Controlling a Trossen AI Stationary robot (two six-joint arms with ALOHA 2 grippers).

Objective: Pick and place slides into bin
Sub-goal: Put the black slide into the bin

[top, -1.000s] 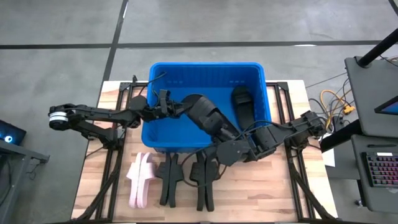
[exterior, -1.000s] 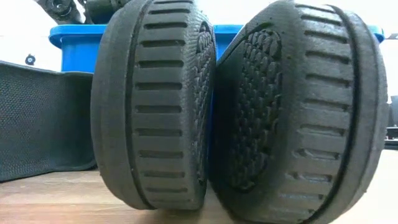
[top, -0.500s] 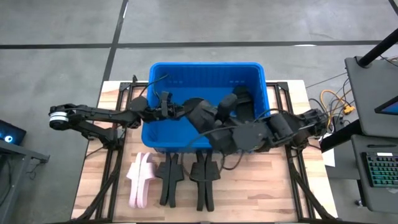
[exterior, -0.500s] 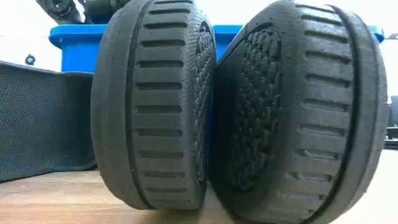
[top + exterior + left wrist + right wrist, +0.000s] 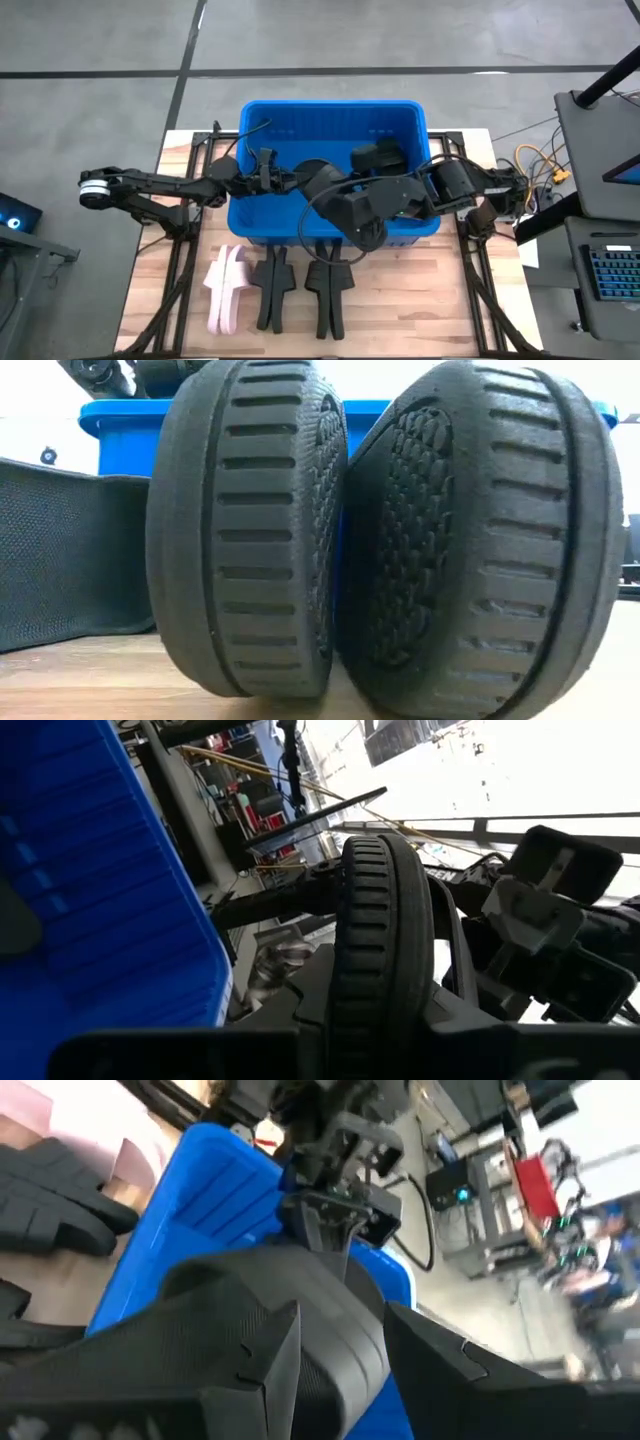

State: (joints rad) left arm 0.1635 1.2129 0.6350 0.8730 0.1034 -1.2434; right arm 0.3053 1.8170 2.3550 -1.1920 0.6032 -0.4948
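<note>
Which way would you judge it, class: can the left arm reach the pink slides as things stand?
Probably not yet: the left gripper is shut on a black slide over the bin; otherwise the pink slides lie unobstructed.

Both arms are dark, near-black, built from slim tubular links and blocky joint housings. The left arm (image 5: 150, 186), at the centre left of the high view, has a silver-white ring at its outer joint and thin black cables looping by its wrist. The right arm (image 5: 470, 190), at the centre right, is bulkier, with angular matte housings. In the right wrist view, two broad, dark, wedge-shaped fingers (image 5: 270, 1360) fill the lower frame
</note>
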